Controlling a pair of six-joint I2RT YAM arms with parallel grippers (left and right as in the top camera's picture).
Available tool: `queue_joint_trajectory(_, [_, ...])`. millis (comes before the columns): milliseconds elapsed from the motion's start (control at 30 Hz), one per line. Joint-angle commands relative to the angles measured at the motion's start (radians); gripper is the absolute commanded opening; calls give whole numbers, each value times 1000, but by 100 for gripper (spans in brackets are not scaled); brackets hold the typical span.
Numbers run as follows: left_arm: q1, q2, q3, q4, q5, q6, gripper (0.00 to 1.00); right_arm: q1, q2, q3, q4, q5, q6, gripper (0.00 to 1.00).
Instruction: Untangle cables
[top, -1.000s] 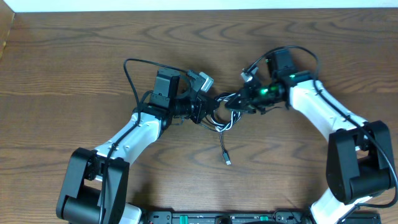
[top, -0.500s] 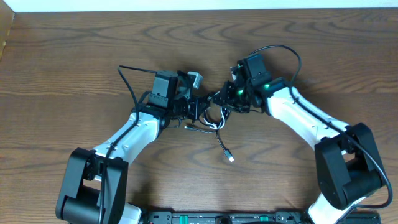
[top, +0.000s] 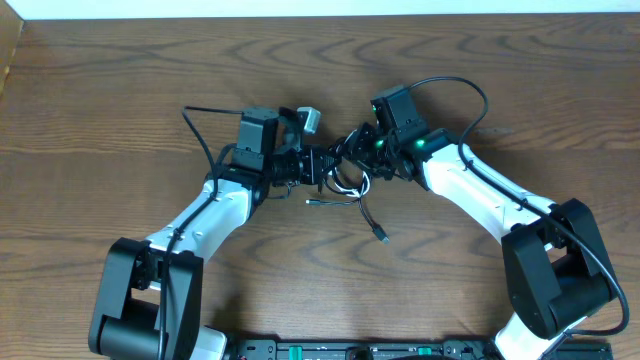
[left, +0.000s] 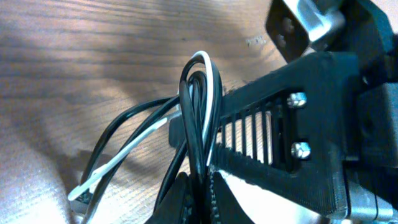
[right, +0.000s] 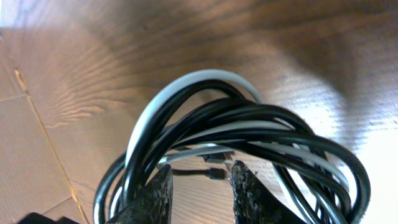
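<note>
The cables lie bunched at mid table between my two grippers. The black cable (top: 368, 215) trails a loose plug end toward the front, and the white cable (top: 346, 173) loops through the bundle. My left gripper (top: 322, 165) is shut on a black strand (left: 194, 124), with the white loop (left: 214, 81) arching just above its jaws (left: 202, 186). From the right, my right gripper (top: 352, 150) is pushed in against the bundle. It stands open (right: 200, 186), with bare table showing between its fingers. Black coils (right: 261, 118) and the white cable (right: 158, 102) curl over and around its fingertips.
Thick black arm wires arc above each wrist, the left one (top: 205, 135) and the right one (top: 470, 95). A short black plug end (top: 313, 202) lies just in front of the left gripper. A dark equipment bar (top: 360, 350) runs along the table's front edge.
My right gripper moved left into the bundle and its jaws opened. The left gripper shifted slightly left and back, still shut. The black cable's loose end swung to the right.
</note>
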Motion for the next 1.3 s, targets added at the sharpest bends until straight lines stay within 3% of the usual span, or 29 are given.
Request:
queue_joint_trajectory(0, [17, -26, 8, 5, 42, -142, 8, -2, -5, 5, 28, -10, -52, 27])
queue_joint_trajectory(267, [89, -26, 8, 9, 44, -274, 8, -53, -5, 5, 60, -117, -174, 28])
queue_joint_trajectory(500, [90, -26, 8, 99, 124, -336, 7, -40, -5, -10, 100, -121, -133, 29])
queue_joint_trajectory(733, [90, -26, 8, 121, 144, -393, 8, -40, -5, -92, 302, -166, -69, 29])
queue_joint_trajectory(967, [90, -26, 8, 240, 206, -488, 8, -40, -5, -209, 540, -187, -22, 38])
queue_joint_trajectory(1267, [90, -26, 8, 263, 229, -537, 7, -35, -5, -244, 665, -158, -14, 44])
